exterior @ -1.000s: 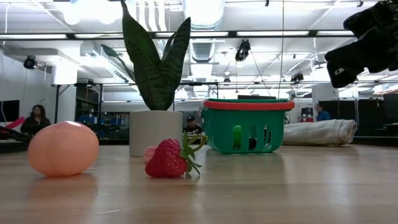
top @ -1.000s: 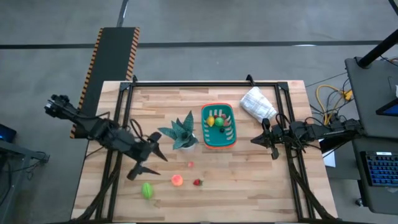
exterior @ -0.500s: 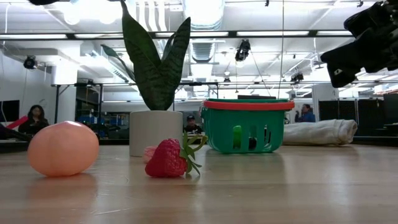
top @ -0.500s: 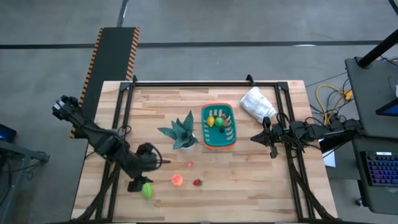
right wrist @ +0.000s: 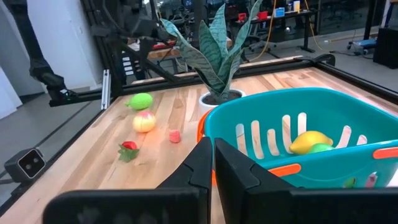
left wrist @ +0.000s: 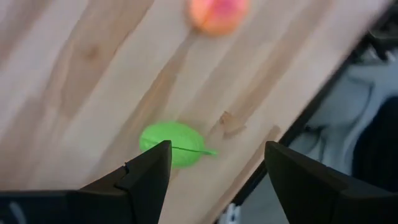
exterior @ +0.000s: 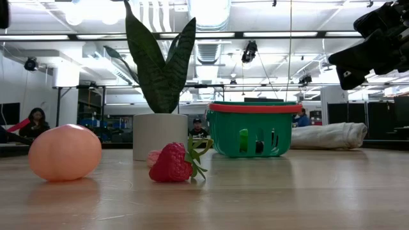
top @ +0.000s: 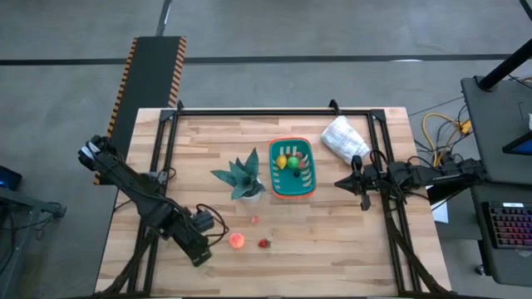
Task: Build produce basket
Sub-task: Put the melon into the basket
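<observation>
The teal basket with its orange band stands on the table right of the middle, also in the low view and the right wrist view. Yellow, green and red toys lie in it. A peach, a strawberry and a small pink piece lie on the near part of the table. My left gripper is open above a green toy, which it hides from above. My right gripper is shut, just right of the basket.
A potted spiky plant stands left of the basket. A white bag lies at the far right. The table's near edge is close to the green toy in the left wrist view. People show in the room beyond the table.
My left gripper has moved toward the table's near edge and down, turning as it went, and now stands over the green toy, which showed in the high view before. My right arm has kept still.
</observation>
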